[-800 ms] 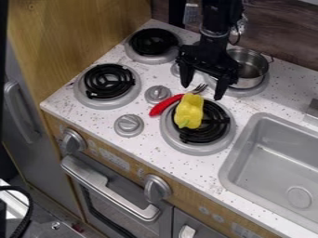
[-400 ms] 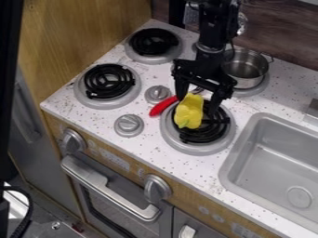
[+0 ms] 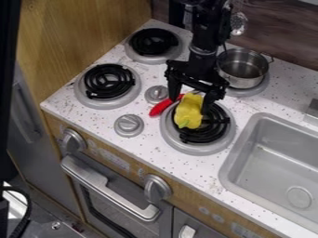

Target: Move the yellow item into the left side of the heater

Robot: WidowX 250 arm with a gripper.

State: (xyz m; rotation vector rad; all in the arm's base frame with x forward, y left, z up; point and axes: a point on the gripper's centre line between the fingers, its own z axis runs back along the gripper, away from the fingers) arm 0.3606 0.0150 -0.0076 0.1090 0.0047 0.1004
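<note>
Yellow pepper (image 3: 188, 110), axis cameraward, green end (image 3: 182, 124) nearest

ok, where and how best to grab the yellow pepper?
I'd pinch the yellow pepper across its middle, from above, fingers on its long sides: it lies lengthwise front to back on the burner and looks narrower across. Keep clear of the red handle beside its back end.

The pepper (image 3: 188, 113) lies on the centre burner (image 3: 208, 133), with the leftmost burner (image 3: 110, 83) at upper left, the pot (image 3: 241, 80) at upper right, the sink (image 3: 273, 162) at lower right.
</note>
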